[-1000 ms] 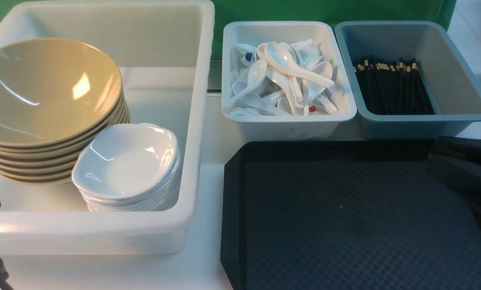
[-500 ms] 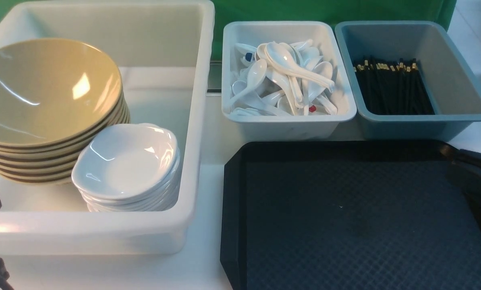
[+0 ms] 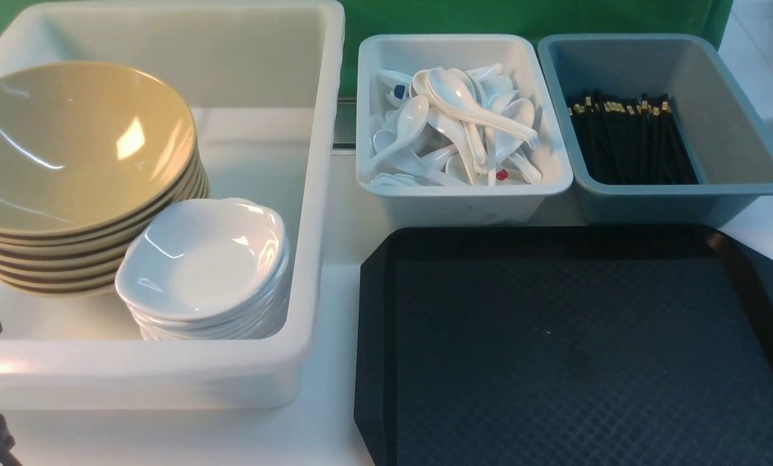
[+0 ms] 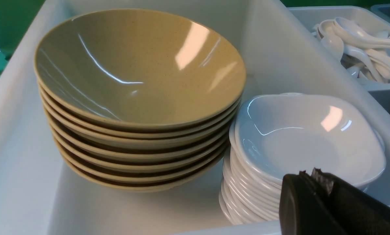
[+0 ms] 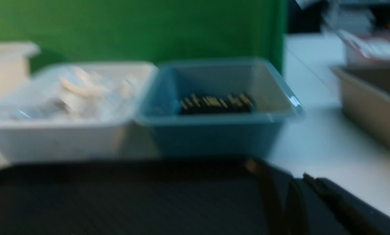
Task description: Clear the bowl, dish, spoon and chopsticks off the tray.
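1. Both claws are pressed together and hold nothing: the left gripper (image 4: 312, 174) is raised beside the white tub (image 3: 322, 194), and the right gripper (image 5: 304, 184) hangs at the tray's near right corner, though its wrist view is blurred, so its exact place is uncertain.
2. Nearest the robot, the tray (image 3: 377, 323) lies flat on the white table (image 3: 341, 427), its long axis running left to right. Its diamond-textured floor is bare.
3. Left of the tray, inside the tub, the dish (image 3: 202, 259) tops a stack of white dishes, touching the taller stack beside it.
4. On that stack the bowl (image 3: 76, 145) lies uppermost, tilted so its mouth faces right.
5. Farther back, the spoon (image 3: 470, 107) rests on a heap of spoons in a pale bin (image 3: 464, 197), handle pointing right.
6. Farthest right, the chopsticks (image 3: 629, 139) lie bundled in the blue-grey bin (image 3: 736, 188), long axis running away from the robot, gold-banded ends at the far side.
7. Clearing looks finished; the next move likely calls only for resting the arms.
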